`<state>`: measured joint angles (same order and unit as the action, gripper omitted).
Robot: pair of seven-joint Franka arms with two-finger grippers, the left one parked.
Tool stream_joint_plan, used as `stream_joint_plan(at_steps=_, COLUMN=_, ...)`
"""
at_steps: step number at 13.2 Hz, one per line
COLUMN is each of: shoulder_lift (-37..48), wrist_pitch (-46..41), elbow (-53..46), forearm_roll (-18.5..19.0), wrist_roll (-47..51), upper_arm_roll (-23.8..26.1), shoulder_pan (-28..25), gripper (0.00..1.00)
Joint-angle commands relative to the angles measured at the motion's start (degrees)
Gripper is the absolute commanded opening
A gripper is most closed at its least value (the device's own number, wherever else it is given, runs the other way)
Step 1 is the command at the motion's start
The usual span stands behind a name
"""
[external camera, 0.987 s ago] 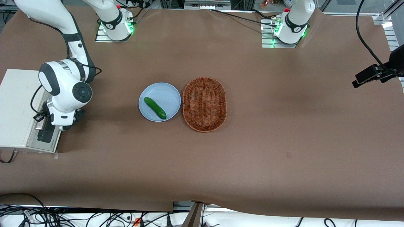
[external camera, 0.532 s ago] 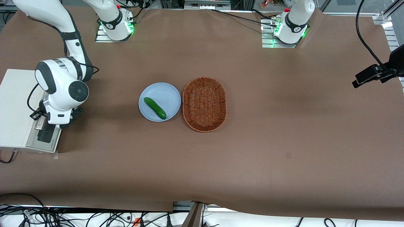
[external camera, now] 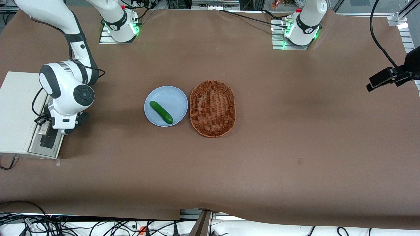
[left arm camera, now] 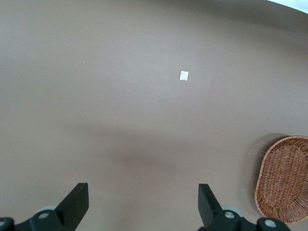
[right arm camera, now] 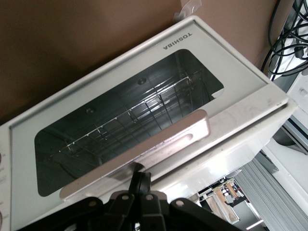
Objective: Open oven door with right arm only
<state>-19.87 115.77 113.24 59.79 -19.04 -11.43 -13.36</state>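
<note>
Hand: the right arm's [external camera: 67,88] hand [right arm camera: 140,185] sits at the silver bar handle [right arm camera: 139,154] of the oven door, fingers drawn close together with a dark tip touching the handle's edge — whether they actually pinch the bar cannot be told.

Tabletop: brown cover [external camera: 262,147] spread wide, with the oven at the working arm's end.

Right arm: white, jointed, with dark grey bands and a round black cap; it bends down over the oven's front edge, the wrist hanging above the door.

Toaster oven: cream-white box [external camera: 14,111] at the working arm's end of the tabletop, its front facing the middle of the tabletop.

Oven door: cream-white-framed panel with a dark glass window [right arm camera: 130,120]; through the glass a wire rack [right arm camera: 139,118] shows inside. In the wrist view the door appears to lie against the oven front, the handle running along its upper edge.

Wicker basket: oval, brown, woven [external camera: 212,108], near the middle of the tabletop, just beside the plate on the side toward the parked arm.

Plate: round, pale blue [external camera: 166,106], between the oven and the basket, well apart from the oven.

Cucumber: small, dark green [external camera: 161,112], lying slantwise on the plate — one end near the rim closest to the front camera.
</note>
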Motion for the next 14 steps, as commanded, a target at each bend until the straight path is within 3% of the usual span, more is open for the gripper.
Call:
stream_joint_plan(at_steps=1, shoulder_lift=-1.8, wrist_pitch=0.7, elbow=0.2, forearm_roll=-2.0, wrist_roll=2.3, upper_arm_roll=0.4, shoulder_pan=-0.2, gripper=0.0)
stream_joint_plan(at_steps=6, shoulder_lift=-3.1, wrist_pitch=1.0, elbow=0.1, forearm_roll=-2.4, wrist_roll=4.8, upper_arm_roll=0.7, shoulder_pan=-0.6, gripper=0.0)
stream_joint_plan(at_steps=14, shoulder_lift=-7.3, wrist_pitch=1.4, elbow=-3.1, forearm_roll=-7.3, wrist_roll=4.9, upper_arm_roll=0.7, shoulder_pan=-1.4, gripper=0.0)
